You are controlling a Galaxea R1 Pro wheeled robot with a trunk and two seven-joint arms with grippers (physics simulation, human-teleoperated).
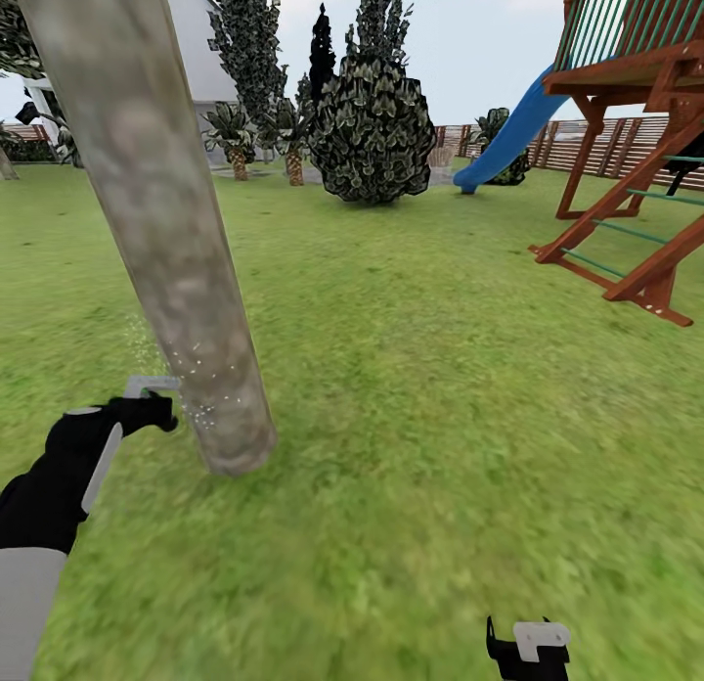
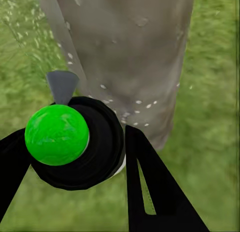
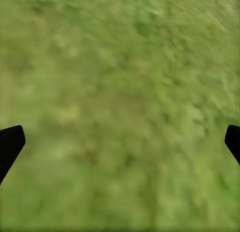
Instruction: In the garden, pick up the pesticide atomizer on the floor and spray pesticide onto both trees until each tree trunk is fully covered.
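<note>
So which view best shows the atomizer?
The left wrist view: the dark round atomizer with its green dot sits large between the left hand's fingers. The head view barely shows it.

Broad-leaved dark shrub (image 1: pixel 372 133) seen at far middle of lawn (image 1: pixel 440 387). Small palms (image 1: pixel 235 138) set just left of shrub; white house wall (image 1: pixel 200 55) behind them. Blue slide (image 1: pixel 508 133) seen right of shrub, joined to wooden play tower (image 1: pixel 636 123). Slatted brown fence (image 1: pixel 587 143) run behind slide.
</note>
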